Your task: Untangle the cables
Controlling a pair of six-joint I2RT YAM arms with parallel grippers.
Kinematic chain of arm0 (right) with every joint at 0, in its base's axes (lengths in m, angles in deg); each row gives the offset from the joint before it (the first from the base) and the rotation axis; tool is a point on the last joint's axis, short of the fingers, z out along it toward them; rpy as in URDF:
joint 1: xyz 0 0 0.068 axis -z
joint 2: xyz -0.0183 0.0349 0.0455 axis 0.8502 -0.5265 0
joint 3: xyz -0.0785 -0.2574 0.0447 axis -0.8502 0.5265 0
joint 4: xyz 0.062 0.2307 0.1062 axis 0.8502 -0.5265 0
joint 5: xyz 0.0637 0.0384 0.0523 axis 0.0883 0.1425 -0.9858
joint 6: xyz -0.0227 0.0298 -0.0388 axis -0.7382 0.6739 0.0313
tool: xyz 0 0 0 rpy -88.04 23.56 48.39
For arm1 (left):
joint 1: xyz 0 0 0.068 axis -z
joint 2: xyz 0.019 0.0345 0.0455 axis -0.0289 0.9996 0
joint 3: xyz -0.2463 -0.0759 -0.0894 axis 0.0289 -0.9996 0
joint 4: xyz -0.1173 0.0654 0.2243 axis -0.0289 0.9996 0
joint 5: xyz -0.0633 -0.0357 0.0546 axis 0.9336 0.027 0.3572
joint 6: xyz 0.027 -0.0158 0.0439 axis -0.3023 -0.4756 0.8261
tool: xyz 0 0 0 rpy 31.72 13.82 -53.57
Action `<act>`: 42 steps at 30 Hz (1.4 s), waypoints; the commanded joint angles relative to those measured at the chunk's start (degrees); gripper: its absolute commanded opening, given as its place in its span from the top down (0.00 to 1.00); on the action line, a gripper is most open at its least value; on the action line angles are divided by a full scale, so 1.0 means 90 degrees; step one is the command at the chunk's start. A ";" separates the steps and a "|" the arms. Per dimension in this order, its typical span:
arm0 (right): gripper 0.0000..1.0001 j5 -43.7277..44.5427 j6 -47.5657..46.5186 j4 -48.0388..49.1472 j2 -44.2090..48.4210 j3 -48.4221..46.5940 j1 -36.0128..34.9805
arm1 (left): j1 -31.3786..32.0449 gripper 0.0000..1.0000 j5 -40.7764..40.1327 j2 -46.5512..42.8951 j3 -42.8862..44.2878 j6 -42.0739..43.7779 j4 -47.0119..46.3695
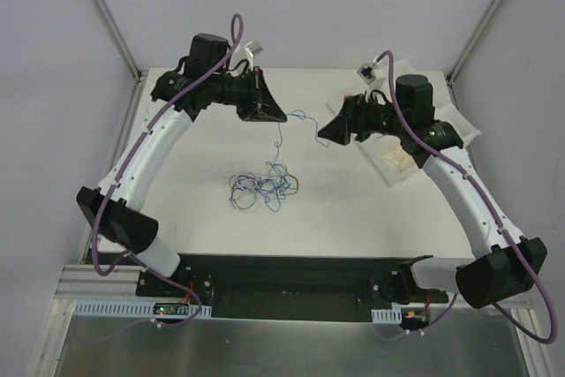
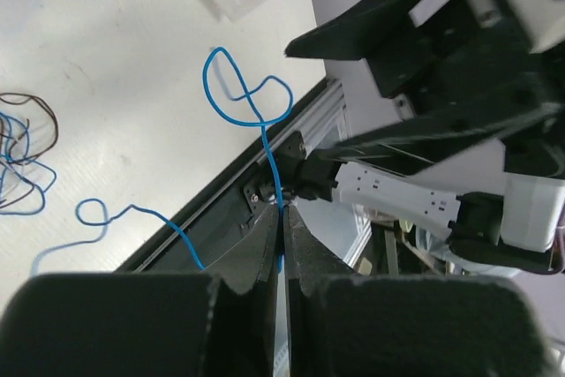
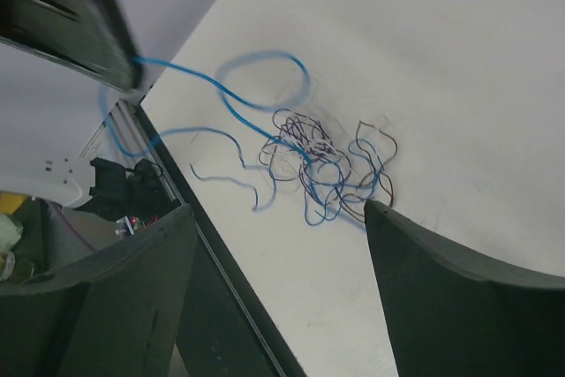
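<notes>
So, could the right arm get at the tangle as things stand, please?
Probably yes: the right gripper is open and the tangle lies uncovered ahead of it, with nothing between.

You won't find any readable text, labels, brand names, numbers or signs on anything in these three camera views.

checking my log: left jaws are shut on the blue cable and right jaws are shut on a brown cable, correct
Not quite. The right jaws are wide open and hold nothing, as the right wrist view shows; the brown cable lies in the tangle. The left jaws are shut on the blue cable.
</notes>
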State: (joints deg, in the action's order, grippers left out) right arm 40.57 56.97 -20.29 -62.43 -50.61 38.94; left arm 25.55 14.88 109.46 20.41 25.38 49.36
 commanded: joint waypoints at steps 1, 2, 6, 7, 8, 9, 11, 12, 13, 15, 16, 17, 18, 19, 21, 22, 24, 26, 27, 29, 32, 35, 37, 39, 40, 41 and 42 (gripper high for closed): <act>0.21 -0.1065 -0.0676 0.0682 -0.0348 -0.0814 -0.0152 | 0.0274 1.00 0.0646 0.0251 -0.0050 0.0244 0.0072; 0.21 -0.1134 -0.0813 0.0672 -0.0397 -0.0882 -0.0200 | 0.0293 1.00 0.0656 0.0281 -0.0069 0.0254 0.0140; 0.21 -0.1252 -0.1293 0.0389 -0.0476 -0.0942 -0.0522 | 0.0372 1.00 0.0676 0.0388 -0.0050 0.0264 0.0306; 0.21 -0.1349 -0.1302 0.0427 -0.0505 -0.0874 -0.0590 | 0.0381 1.00 0.0695 0.0427 -0.0021 0.0264 0.0326; 0.21 -0.1437 -0.1273 0.0467 -0.0534 -0.0825 -0.0669 | 0.0401 1.00 0.0715 0.0437 -0.0001 0.0245 0.0336; 0.21 -0.1486 -0.1273 0.0506 -0.0544 -0.0767 -0.0718 | 0.0411 1.00 0.0715 0.0466 0.0028 0.0235 0.0346; 0.21 -0.1409 -0.1322 0.0525 -0.0564 -0.0698 -0.0806 | 0.0440 1.00 0.0763 0.0505 0.0057 0.0186 0.0355; 0.21 -0.1292 -0.1293 0.0555 -0.0583 -0.0669 -0.0854 | 0.0450 1.00 0.0793 0.0535 0.0067 0.0166 0.0365; 0.21 -0.1127 -0.1244 0.0622 -0.0583 -0.0630 -0.0894 | 0.0460 1.00 0.0832 0.0574 0.0077 0.0157 0.0365; 0.20 -0.0629 -0.1234 0.0749 -0.0544 -0.0513 -0.1001 | 0.0479 1.00 0.0890 0.0642 0.0106 0.0147 0.0375; 0.19 -0.0395 -0.1234 0.0847 -0.0525 -0.0464 -0.1059 | 0.0489 1.00 0.0920 0.0691 0.0135 0.0147 0.0385; 0.18 -0.0112 -0.1253 0.0867 -0.0515 -0.0425 -0.1108 | 0.0489 1.00 0.0939 0.0740 0.0165 0.0156 0.0394; 0.18 -0.0090 -0.1244 0.0916 -0.0534 -0.0414 -0.1118 | 0.0489 1.00 0.0959 0.0779 0.0223 0.0156 0.0414; 0.18 -0.0109 -0.1254 0.0906 -0.0544 -0.0424 -0.1138 | 0.0489 1.00 0.0969 0.0818 0.0282 0.0156 0.0453; 0.17 0.0094 -0.1215 0.0897 -0.0583 -0.0415 -0.1216 | 0.0479 1.00 0.0978 0.0915 0.0438 0.0147 0.0531; 0.17 0.0173 -0.1195 0.0955 -0.0574 -0.0385 -0.1284 | 0.0489 1.00 0.0978 0.0954 0.0506 0.0127 0.0560; 0.17 0.0571 -0.1195 0.0994 -0.0534 -0.0327 -0.1459 | 0.0479 1.00 0.0969 0.1052 0.0633 0.0069 0.0638; 0.18 0.0847 -0.1127 0.1052 -0.0495 -0.0259 -0.1596 | 0.0489 1.00 0.0998 0.1179 0.0731 0.0001 0.0697; 0.19 0.0915 -0.1088 0.1092 -0.0457 -0.0219 -0.1655 | 0.0489 1.00 0.0988 0.1208 0.0760 -0.0019 0.0717; 0.21 0.0926 -0.0942 0.1286 -0.0350 -0.0005 -0.1675 | 0.0489 1.00 0.0920 0.1238 0.0780 -0.0068 0.0736; 0.25 0.1130 -0.0688 0.1473 -0.0232 0.0220 -0.1704 | 0.0479 1.00 0.0842 0.1267 0.0809 -0.0068 0.0746; 0.37 0.1296 -0.0405 0.1434 -0.0280 0.0182 -0.1704 | 0.0479 1.00 0.0910 0.1403 0.1023 -0.0097 0.0785; 0.50 0.1443 -0.0355 0.1249 -0.0368 0.0055 -0.1714 | 0.0479 1.00 0.0959 0.1550 0.1306 -0.0059 0.0911; 0.64 0.1657 -0.0365 0.1112 -0.0466 -0.0053 -0.1704 | 0.0479 1.00 0.0969 0.1619 0.1405 0.0010 0.0971; 0.75 0.1765 -0.0375 0.1111 -0.0485 -0.0072 -0.1704 | 0.0479 1.00 0.0978 0.1619 0.1367 0.0029 0.0980; 0.85 0.1804 -0.0384 0.1082 -0.0505 -0.0102 -0.1704 | 0.0479 1.00 0.0978 0.1609 0.1337 0.0049 0.1029; 0.93 0.1824 -0.0365 0.1063 -0.0534 -0.0121 -0.1704 | 0.0479 1.00 0.0940 0.1570 0.1308 0.0068 0.1107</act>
State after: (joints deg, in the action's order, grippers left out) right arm 53.56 52.51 -11.26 -67.24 -48.49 23.73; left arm 29.47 21.70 123.78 30.55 25.18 56.66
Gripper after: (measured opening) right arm 0.200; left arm 0.006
